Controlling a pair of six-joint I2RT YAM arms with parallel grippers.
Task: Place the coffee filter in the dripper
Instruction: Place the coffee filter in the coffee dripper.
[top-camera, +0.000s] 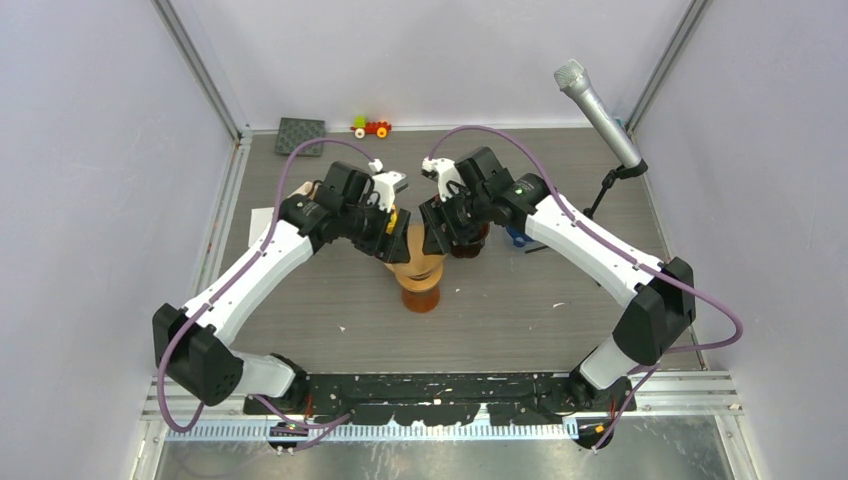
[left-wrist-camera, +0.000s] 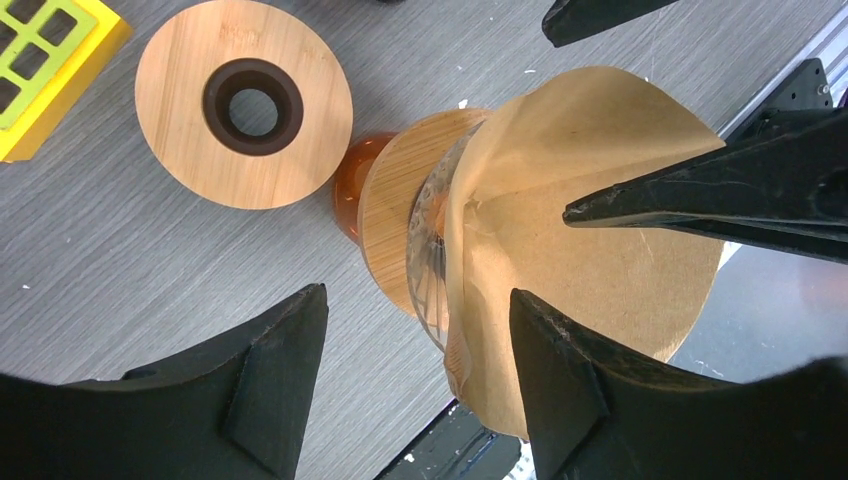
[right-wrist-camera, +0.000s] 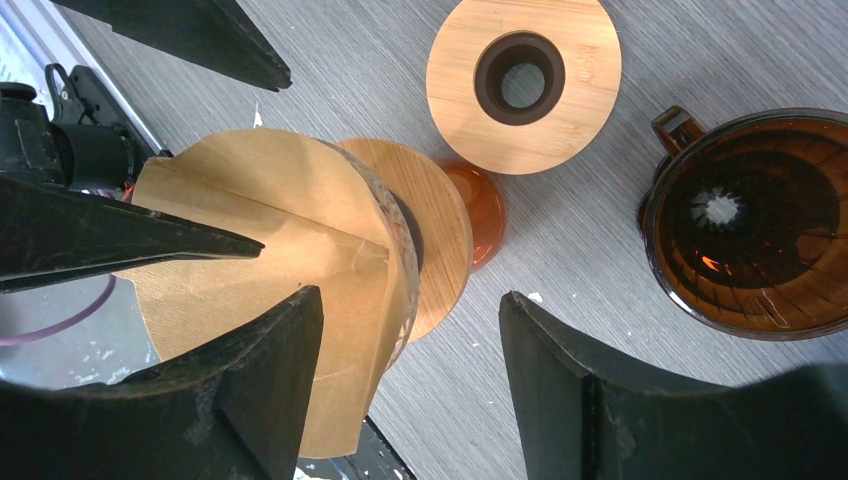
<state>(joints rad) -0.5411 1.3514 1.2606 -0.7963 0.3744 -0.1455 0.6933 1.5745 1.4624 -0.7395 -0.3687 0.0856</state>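
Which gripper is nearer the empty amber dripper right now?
Right. The right gripper hovers open beside the amber dripper, between it and the filter. The left gripper sits on the filter's other side, farther from the amber dripper.

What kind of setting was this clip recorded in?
Probably a lab recording booth, not a kitchen: plain white panels in a metal frame enclose a grey table, and a microphone on a stand leans in over it.
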